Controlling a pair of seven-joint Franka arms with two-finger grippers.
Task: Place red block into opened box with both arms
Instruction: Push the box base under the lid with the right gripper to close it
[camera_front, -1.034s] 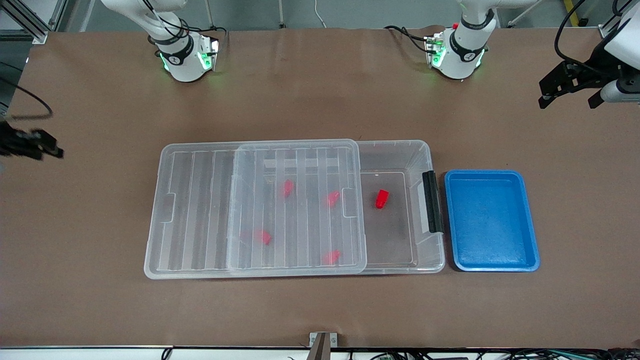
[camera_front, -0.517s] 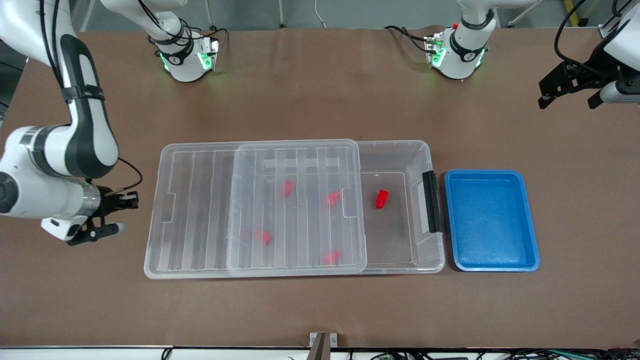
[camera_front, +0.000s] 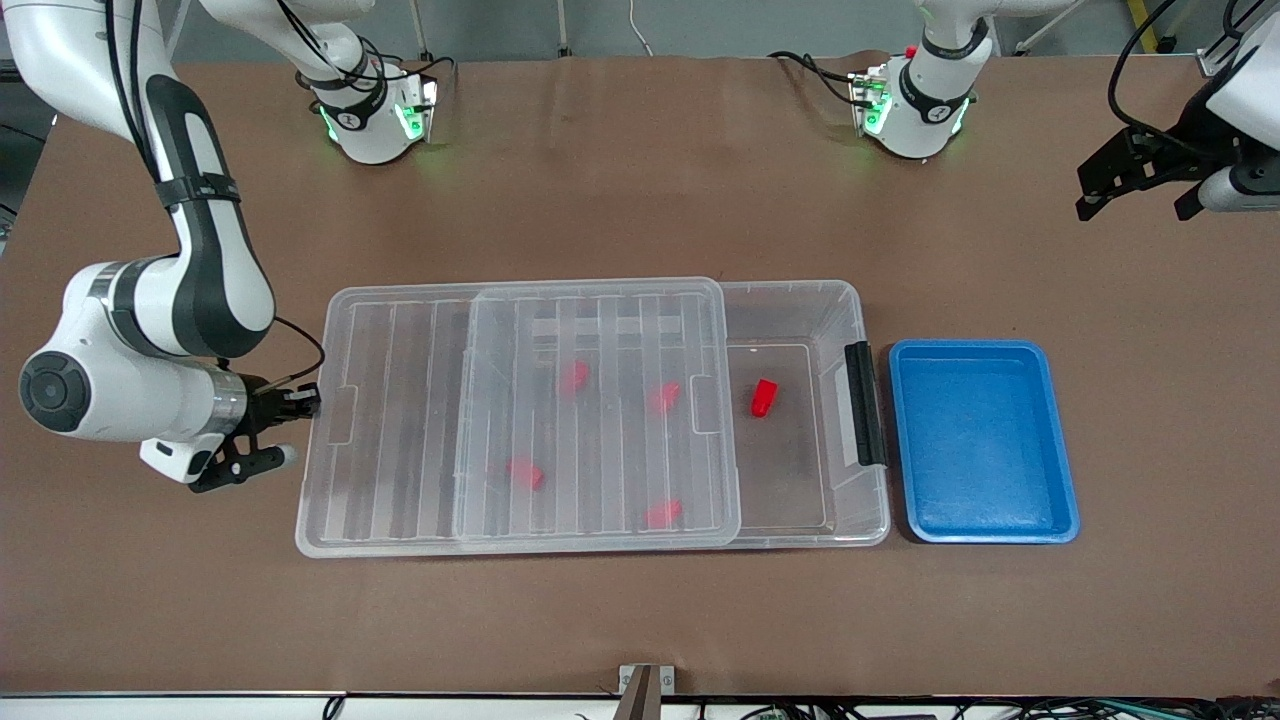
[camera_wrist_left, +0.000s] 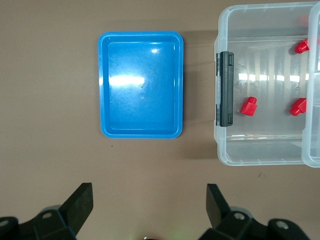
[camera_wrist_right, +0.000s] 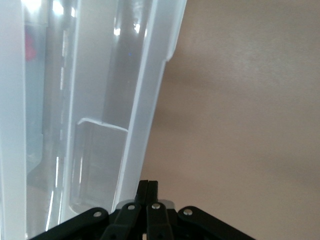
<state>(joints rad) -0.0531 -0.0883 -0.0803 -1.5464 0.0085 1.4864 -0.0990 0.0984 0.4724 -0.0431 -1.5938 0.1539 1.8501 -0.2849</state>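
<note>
The clear box (camera_front: 852, 300) lies mid-table with its ribbed lid (camera_front: 400, 430) slid part way off toward the right arm's end. One red block (camera_front: 764, 397) rests uncovered on the box floor near the black clip handle (camera_front: 865, 403). Several more red blocks (camera_front: 524, 473) show through the lid. My right gripper (camera_front: 306, 402) is shut, its tips (camera_wrist_right: 148, 187) against the lid's short edge (camera_wrist_right: 145, 125). My left gripper (camera_front: 1140, 190) hangs open and empty over the table's left-arm end. The left wrist view shows the left gripper (camera_wrist_left: 150, 200), the box (camera_wrist_left: 260, 150) and a red block (camera_wrist_left: 248, 106).
A blue tray (camera_front: 985, 440) sits empty beside the box's handle end, also in the left wrist view as the tray (camera_wrist_left: 141, 84). Both arm bases stand along the table's edge farthest from the front camera. A small metal bracket (camera_front: 645, 685) sits at the nearest edge.
My right arm swung in from the table's end to the lid's short edge and its fingers shut. The lid slid slightly toward the left arm's end. The left arm stayed put.
</note>
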